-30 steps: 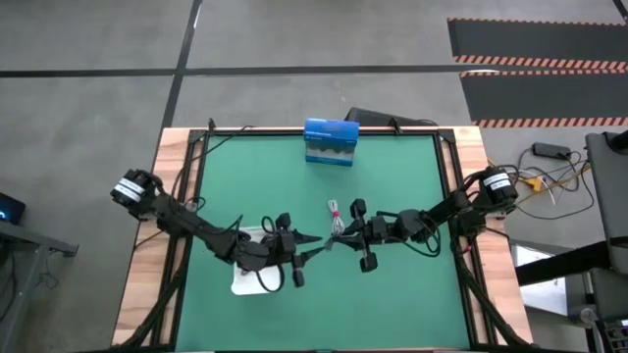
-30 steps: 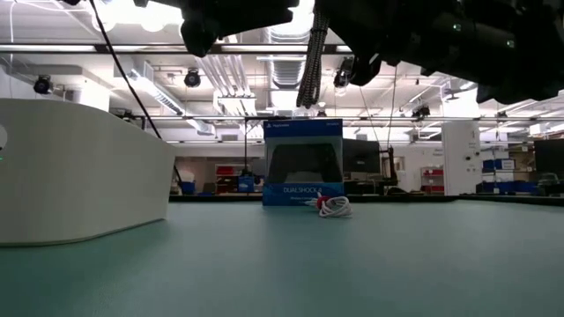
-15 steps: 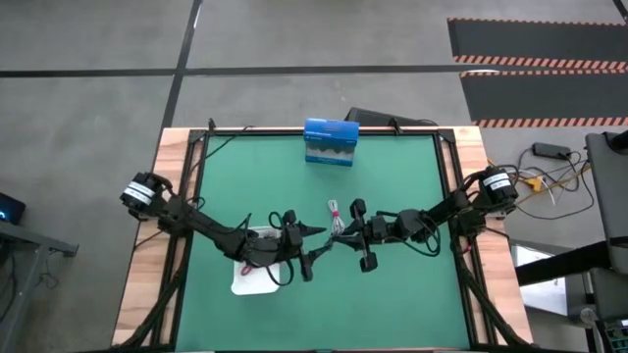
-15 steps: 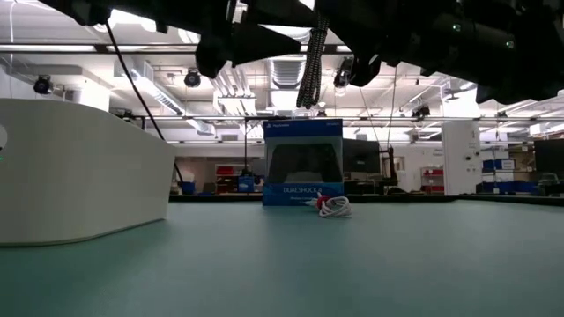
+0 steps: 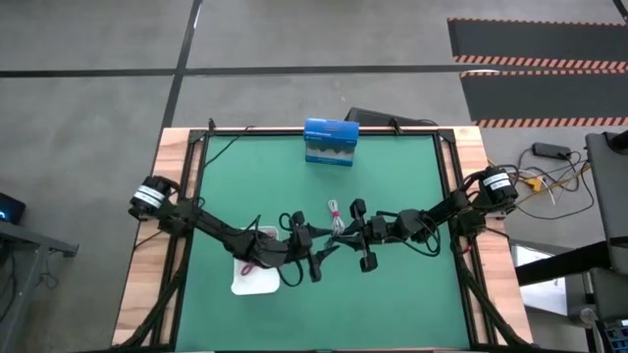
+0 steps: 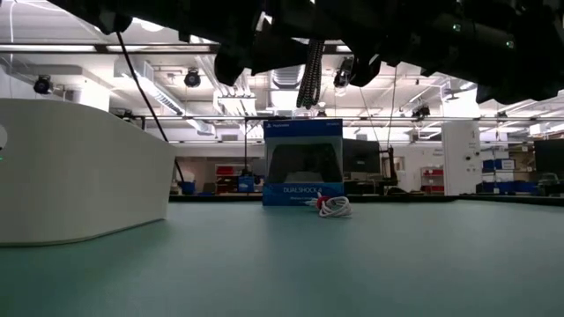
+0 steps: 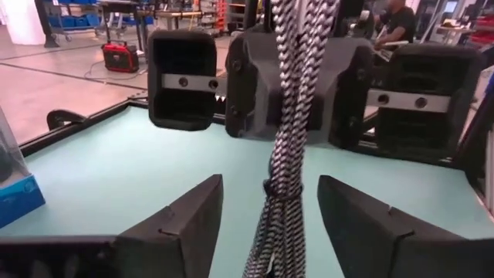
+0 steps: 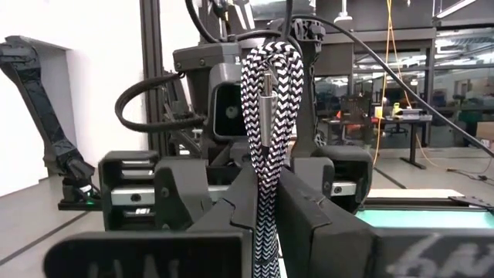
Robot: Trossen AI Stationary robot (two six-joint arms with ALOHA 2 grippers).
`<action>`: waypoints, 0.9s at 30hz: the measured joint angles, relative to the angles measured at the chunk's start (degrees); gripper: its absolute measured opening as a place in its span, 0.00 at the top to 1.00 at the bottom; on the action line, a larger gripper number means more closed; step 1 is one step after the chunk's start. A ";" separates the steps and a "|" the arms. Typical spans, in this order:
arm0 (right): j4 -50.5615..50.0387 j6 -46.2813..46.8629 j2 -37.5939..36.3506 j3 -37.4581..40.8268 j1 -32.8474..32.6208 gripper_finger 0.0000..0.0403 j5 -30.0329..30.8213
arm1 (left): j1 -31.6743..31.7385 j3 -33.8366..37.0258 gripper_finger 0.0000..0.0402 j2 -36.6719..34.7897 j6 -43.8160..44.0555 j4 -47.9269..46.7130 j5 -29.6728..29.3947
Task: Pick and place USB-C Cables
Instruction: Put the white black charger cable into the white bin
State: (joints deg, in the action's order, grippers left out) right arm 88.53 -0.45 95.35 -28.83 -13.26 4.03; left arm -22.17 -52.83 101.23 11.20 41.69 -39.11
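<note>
Both arms are dark, built of slim jointed links with black cables looped loosely alongside. Near each base sits a round black joint housing with a white label: the left arm [image 5: 149, 196] at the frame's left edge, the right arm [image 5: 494, 183] at its right. The left gripper [image 7: 270, 207] has matte black wedge-shaped fingers [image 7: 185, 220]. The right gripper [image 8: 266, 202] has similar angular fingers [image 8: 324, 224]. Opposite, blocky black housings carry silver screws.

Left hand [image 5: 324, 257] spread open, facing the clamped right hand [image 5: 340, 231].
</note>
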 joint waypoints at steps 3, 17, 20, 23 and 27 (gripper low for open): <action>-0.02 0.00 0.00 -0.01 0.00 0.96 0.00 | -0.02 -0.09 0.58 -0.02 -0.06 -0.10 0.02; -1.25 1.33 0.00 0.01 0.00 0.87 0.46 | -0.02 -0.09 0.95 -0.04 -0.01 -0.21 0.17; -1.26 1.65 0.00 0.01 0.00 0.84 0.48 | -0.02 -0.09 0.95 -0.04 0.07 -0.23 0.17; -1.33 2.77 -0.22 0.01 0.02 0.78 0.48 | -0.02 -0.07 0.95 -0.07 0.10 -0.23 0.17; -1.36 3.63 -0.69 0.01 0.02 0.71 0.49 | -0.07 -0.07 0.94 -0.09 0.44 -0.28 0.17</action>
State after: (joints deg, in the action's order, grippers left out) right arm 87.18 3.18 94.67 -28.82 -13.23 4.52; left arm -22.24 -52.90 101.14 11.65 41.40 -38.94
